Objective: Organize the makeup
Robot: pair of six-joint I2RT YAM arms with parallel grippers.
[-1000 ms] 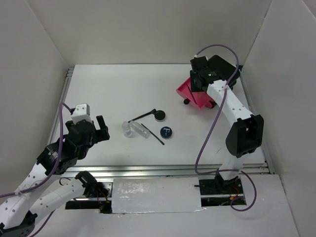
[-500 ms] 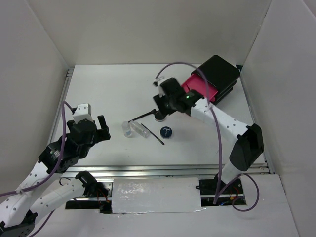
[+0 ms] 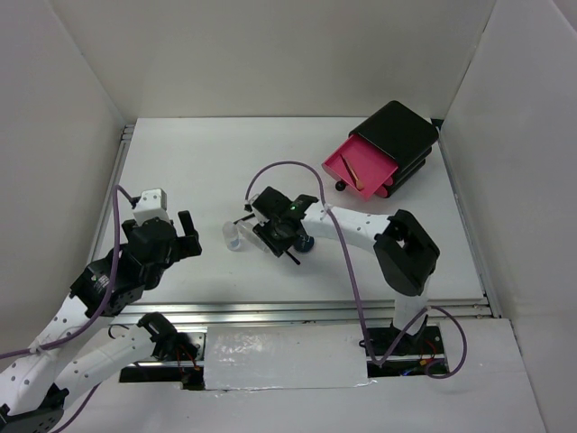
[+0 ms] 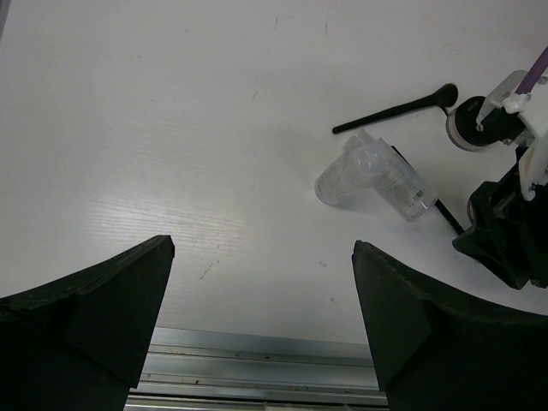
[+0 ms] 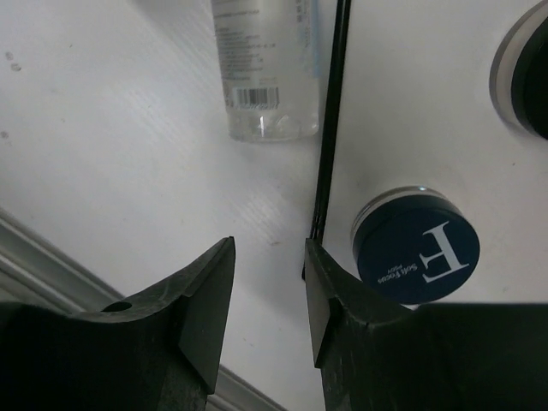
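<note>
My right gripper [image 3: 278, 234] hangs low over the makeup cluster, open and empty. In the right wrist view its jaws [image 5: 269, 245] stand just before the clear tube [image 5: 265, 68], with the thin black pencil [image 5: 330, 128] ending beside the right finger. The dark-blue compact [image 5: 417, 254] with a white F lies right of it, and the black compact [image 5: 527, 77] is at the frame edge. The clear vial [image 3: 233, 236] and a thin brush [image 4: 394, 109] lie left of the gripper. My left gripper [image 3: 185, 236] is open and empty, left of the vial [image 4: 347, 175]. An orange-tipped stick [image 3: 351, 170] lies in the pink drawer.
The black box [image 3: 401, 135] stands at the back right with its top pink drawer [image 3: 361, 170] pulled out. A metal rail [image 4: 257, 377] runs along the near table edge. White walls close in the left, back and right sides.
My right arm has swung from the pink drawer at the back right, across to the makeup cluster, and dropped over the tube and pencil. The left arm has not moved.
</note>
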